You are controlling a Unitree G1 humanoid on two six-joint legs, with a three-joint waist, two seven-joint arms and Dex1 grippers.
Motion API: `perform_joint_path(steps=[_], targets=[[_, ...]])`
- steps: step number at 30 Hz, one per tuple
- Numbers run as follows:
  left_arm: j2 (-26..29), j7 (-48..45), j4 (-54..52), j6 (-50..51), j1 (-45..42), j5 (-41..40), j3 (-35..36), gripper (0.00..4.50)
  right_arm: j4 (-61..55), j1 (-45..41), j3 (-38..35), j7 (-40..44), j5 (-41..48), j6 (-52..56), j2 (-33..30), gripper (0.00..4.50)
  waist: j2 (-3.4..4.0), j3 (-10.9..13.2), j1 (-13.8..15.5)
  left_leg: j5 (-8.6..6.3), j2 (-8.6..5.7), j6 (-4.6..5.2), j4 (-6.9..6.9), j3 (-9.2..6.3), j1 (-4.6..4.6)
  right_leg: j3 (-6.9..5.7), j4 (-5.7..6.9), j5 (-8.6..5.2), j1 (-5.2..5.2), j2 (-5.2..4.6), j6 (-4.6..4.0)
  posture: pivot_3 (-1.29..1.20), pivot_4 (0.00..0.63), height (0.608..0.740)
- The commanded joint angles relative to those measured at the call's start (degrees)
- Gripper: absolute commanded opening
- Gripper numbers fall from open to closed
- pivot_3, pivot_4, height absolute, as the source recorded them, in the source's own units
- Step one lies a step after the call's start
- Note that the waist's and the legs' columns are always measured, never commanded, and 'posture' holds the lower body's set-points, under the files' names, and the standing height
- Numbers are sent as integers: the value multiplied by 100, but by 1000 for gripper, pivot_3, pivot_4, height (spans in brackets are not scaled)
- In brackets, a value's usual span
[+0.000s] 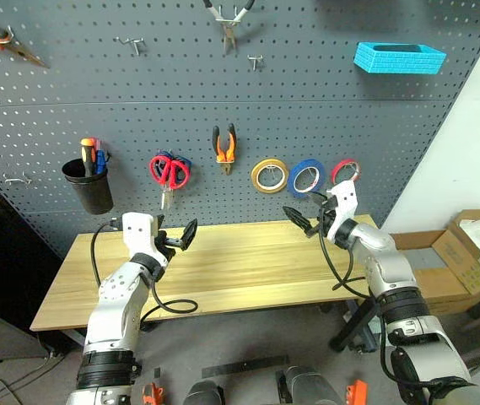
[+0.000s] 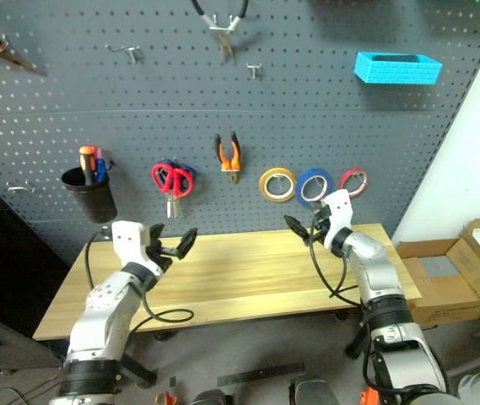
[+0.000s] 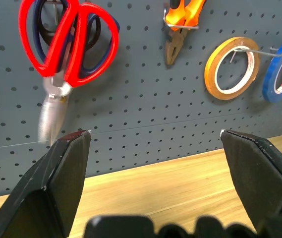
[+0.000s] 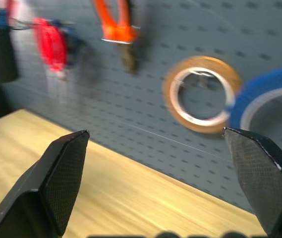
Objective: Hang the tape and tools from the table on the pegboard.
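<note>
Two grippers hover over the table (image 1: 248, 278), both spread wide and holding nothing: the left gripper (image 1: 177, 239) above its left half, the right gripper (image 1: 307, 218) near the back right corner, just below the tape. The plank top lies bare from edge to edge, leaving free room between and in front of the arms. On the pegboard (image 1: 138, 101) hang three tape rings in a row: a yellow tape ring (image 1: 269, 175), the blue tape (image 1: 307, 177) and a red tape ring (image 1: 345, 172). Left of them hang the orange-handled pliers (image 1: 224, 148), then the red scissors (image 1: 169, 173) over a blue-handled pair, and a black cup (image 1: 88, 186) holding a few hand tools. The head views alone take in the silver pliers (image 1: 229, 21) and a blue tray (image 1: 399, 58) higher up.
</note>
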Motion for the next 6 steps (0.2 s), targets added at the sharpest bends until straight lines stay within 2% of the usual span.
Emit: perform_joint_path(steps=[1,6], targets=[[-54,42,-108,-142,-69,90,-14,4447,84,-72,-237,-143,-3,-292,25,4500,8,-4,4,0,0,0,0,0,1,1,7,0,-2,0,0,-23,0,740],[-109,-3,11,-178,-7,160,-36,4447,249,-77,-299,-210,-17,-431,29,4500,14,-11,10,17,-11,28,4,2,5,23,54,1,-11,3,0,-32,0,740]])
